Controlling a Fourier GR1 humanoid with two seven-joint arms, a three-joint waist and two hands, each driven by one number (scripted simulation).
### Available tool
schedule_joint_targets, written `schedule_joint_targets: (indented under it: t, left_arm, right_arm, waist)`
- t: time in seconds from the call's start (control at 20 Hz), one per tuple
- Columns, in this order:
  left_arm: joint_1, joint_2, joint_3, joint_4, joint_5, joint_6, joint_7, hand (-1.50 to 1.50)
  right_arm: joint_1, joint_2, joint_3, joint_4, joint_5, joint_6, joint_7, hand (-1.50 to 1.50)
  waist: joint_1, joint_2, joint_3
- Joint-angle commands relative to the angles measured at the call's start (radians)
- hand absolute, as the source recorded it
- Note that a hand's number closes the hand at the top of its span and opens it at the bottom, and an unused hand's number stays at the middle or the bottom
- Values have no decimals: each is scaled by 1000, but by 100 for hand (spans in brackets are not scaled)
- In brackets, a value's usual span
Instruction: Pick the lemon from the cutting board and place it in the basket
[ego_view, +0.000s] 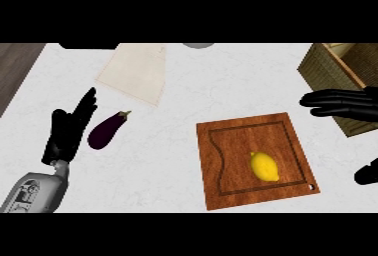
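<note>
Lowest in the frame, at lower left, my left hand (63, 136) rests with its fingers straight and upright; the lemon is not yet picked.

Just right of that hand one dark eggplant (105, 131) lies on the counter (162, 165), with one pale cloth (136, 72) above it. Right of centre sits one cutting board (229, 170), and the one lemon (264, 166) lies in its right half, untouched. At the right edge my right hand (345, 103) hovers, fingers stretched wide from the thumb, holding nothing, in front of the one basket (322, 67) at upper right. I judge this the reach step: next that hand must drop down-left over the lemon and close round it.
</note>
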Motion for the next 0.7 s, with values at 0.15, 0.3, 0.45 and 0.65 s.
schedule_joint_targets:
  t: [0.15, 0.3, 0.45, 0.65]
  left_arm:
    - [-35, -1, 23, 44, 9, -20, -11, 0]
    - [-45, -55, -28, 43, -33, 14, -4, 0]
    - [-60, -40, 3, 71, -31, 10, 5, 0]
    - [-54, -24, 24, 98, -19, -31, -38, 0]
  right_arm:
    - [-27, -133, 117, 61, 144, 137, -284, -150]
    - [-79, -153, 147, 112, 141, 135, -307, -150]
    - [-51, -109, 191, 166, 183, 44, -348, -150]
    - [-50, -86, 214, 210, 176, 2, -357, -150]
  waist:
    - [6, 3, 0]
    - [17, 3, -1]
    - [3, -1, 0]
    - [-3, -4, -1]
